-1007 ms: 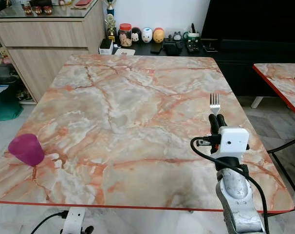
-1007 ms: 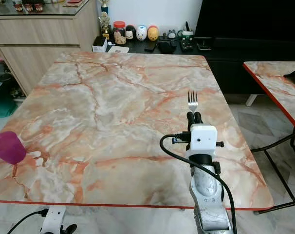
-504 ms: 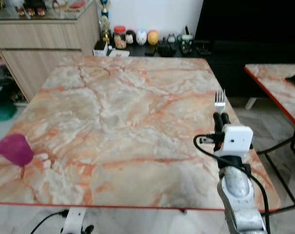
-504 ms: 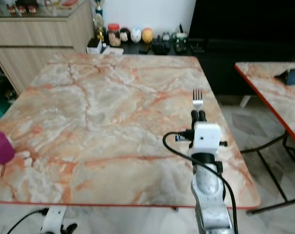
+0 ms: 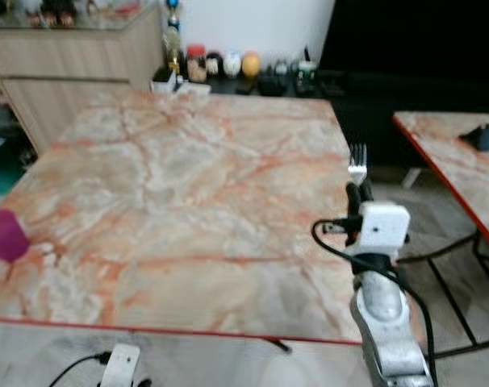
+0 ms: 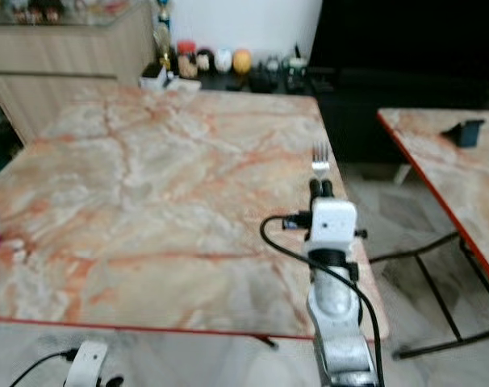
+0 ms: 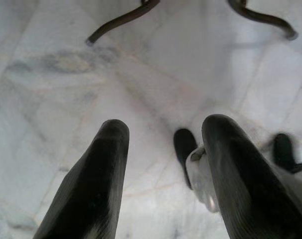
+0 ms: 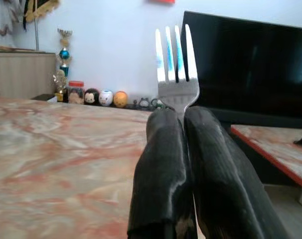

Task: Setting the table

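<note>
A: How is the fork held?

B: It is clamped between the two black fingers of the right gripper, which are pressed together on its neck. The tines are pointed away from the robot, and the head is seen projecting past the fingertips in the right wrist view.

A: Where is the right gripper located?

B: It is raised over the right edge of the marble table, near the front right corner. The silver arm is extended forward from below the table edge.

A: What is recorded for the left gripper?

B: Its fingers are spread apart with nothing between them. It is hung low, pointed at the pale tiled floor.

A: What else is noted on the table?

B: A purple cup is seen at the left edge, well apart from the fork. A second marble table is placed to the right. Small jars and figurines are lined up on a dark unit behind the table, beside a wooden cabinet.
</note>
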Motion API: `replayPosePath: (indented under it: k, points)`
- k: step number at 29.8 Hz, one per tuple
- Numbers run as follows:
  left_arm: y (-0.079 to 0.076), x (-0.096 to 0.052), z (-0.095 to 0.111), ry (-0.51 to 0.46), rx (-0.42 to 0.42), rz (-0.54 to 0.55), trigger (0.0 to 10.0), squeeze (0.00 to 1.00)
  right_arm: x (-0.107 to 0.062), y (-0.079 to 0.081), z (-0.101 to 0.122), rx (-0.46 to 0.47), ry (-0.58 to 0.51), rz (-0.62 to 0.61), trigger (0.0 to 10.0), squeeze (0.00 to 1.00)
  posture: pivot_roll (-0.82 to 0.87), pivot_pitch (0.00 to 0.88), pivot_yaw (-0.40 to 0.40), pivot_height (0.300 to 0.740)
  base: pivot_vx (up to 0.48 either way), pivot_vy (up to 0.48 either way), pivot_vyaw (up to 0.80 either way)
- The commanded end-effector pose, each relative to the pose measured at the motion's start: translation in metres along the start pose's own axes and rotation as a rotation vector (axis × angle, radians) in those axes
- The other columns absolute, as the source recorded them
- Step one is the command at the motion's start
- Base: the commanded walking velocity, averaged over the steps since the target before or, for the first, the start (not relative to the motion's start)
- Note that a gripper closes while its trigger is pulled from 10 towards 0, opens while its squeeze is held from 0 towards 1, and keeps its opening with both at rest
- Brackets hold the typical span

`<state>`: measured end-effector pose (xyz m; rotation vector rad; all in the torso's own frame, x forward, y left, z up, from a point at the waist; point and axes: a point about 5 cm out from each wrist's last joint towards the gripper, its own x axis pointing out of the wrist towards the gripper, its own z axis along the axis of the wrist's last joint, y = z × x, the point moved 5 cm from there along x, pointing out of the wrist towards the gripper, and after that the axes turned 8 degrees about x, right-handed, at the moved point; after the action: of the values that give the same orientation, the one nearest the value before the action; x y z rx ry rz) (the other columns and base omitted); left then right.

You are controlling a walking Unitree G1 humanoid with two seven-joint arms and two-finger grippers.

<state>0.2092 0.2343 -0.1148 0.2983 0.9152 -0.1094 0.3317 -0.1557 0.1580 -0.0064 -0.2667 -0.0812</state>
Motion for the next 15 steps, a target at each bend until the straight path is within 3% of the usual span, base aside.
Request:
replayPosePath:
  k: [1, 15]
  points:
    - [-0.008, 0.001, 0.000, -0.003, 0.000, -0.021, 10.0, 0.00, 0.001, -0.008, 0.003, -0.019, -0.014, -0.023, 10.0, 0.00, -0.03, 0.000, -0.022, 0.740, 0.000, -0.304, 0.00]
    - [-0.007, 0.001, 0.002, -0.003, -0.001, -0.023, 10.0, 0.00, 0.013, -0.021, 0.025, -0.014, -0.080, -0.077, 10.0, 0.00, -0.04, 0.000, -0.017, 0.740, 0.000, -0.305, 0.00]
